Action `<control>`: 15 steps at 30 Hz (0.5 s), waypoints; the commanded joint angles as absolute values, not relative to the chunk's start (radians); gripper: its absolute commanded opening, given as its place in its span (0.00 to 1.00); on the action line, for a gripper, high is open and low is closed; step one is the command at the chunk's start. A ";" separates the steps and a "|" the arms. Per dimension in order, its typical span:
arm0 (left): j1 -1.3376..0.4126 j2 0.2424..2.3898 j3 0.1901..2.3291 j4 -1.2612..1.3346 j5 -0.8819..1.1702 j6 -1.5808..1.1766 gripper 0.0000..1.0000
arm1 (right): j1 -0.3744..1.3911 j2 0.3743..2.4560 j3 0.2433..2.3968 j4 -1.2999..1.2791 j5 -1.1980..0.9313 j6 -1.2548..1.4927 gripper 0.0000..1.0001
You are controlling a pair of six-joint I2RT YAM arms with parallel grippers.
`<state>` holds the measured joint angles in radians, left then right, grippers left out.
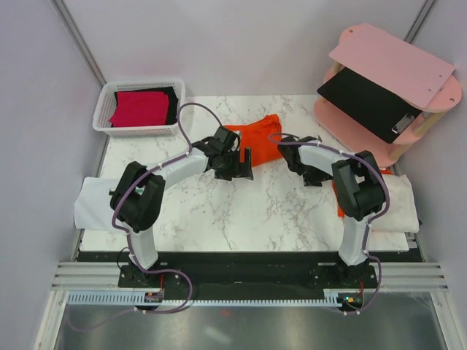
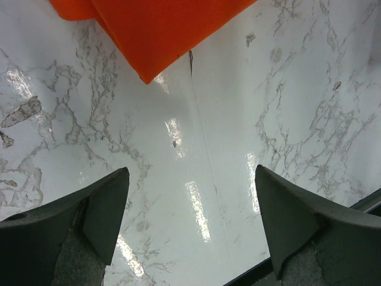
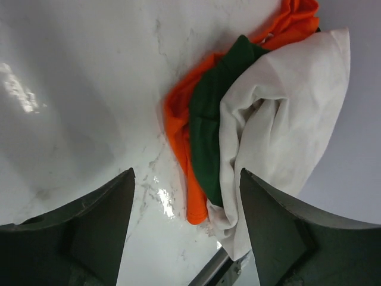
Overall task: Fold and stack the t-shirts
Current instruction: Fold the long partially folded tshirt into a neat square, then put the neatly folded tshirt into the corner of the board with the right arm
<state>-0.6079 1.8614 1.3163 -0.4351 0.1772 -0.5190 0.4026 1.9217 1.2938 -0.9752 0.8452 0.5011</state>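
Jaws gape empty on both: our left gripper by the orange t-shirt, our right gripper by heaped cloths.

We look down from high up and see the whole table. Our left wrist camera sits close over the table, facing down, and shares the orange t-shirt with the top view. Our right wrist camera looks closely at the white cloth by the right edge.
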 commanded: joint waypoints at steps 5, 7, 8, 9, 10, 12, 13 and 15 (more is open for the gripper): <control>-0.609 1.793 1.305 -0.382 0.193 -0.522 0.92 | 0.399 2.029 1.249 -1.068 0.950 0.571 0.78; -0.609 1.792 1.305 -0.382 0.193 -0.522 0.92 | 0.394 2.063 1.247 -1.065 0.954 0.572 0.77; -0.609 1.790 1.305 -0.382 0.193 -0.525 0.92 | 0.390 2.071 1.241 -1.059 0.962 0.569 0.66; -0.609 1.790 1.304 -0.382 0.193 -0.523 0.92 | 0.382 2.080 1.241 -1.057 0.965 0.572 0.59; -0.609 1.789 1.302 -0.382 0.190 -0.525 0.92 | 0.374 2.097 1.239 -1.045 0.962 0.566 0.57; -0.609 1.786 1.299 -0.382 0.187 -0.523 0.92 | 0.351 2.123 1.241 -1.032 0.962 0.558 0.57; -0.609 1.783 1.298 -0.383 0.189 -0.520 0.92 | 0.342 2.132 1.244 -1.017 0.960 0.542 0.57; -0.609 1.772 1.292 -0.384 0.184 -0.520 0.92 | 0.322 2.155 1.244 -0.997 0.956 0.520 0.57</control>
<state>-0.6083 1.8297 1.3018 -0.4110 0.1852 -0.5190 0.3676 2.0995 1.2495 -1.0634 0.9741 0.5346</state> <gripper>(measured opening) 0.924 0.572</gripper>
